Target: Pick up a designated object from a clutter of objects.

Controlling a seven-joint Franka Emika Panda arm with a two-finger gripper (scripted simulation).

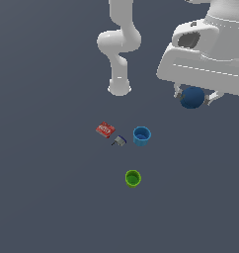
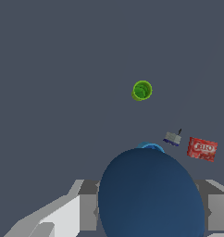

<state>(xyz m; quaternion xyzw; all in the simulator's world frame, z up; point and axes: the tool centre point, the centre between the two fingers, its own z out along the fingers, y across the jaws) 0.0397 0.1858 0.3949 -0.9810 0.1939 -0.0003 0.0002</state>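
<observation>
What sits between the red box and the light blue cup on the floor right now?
A tiny grey-blue piece lies between the red box and the light blue cup, apart from both, clearest in the exterior view.

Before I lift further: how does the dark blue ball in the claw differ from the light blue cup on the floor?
The dark blue ball is a solid, matte navy lump; the light blue cup is a lighter blue and hollow, open at the top. The ball is clamped in the claw, off the ground; the cup stands upright on the floor. Both are blue and rounded.
</observation>
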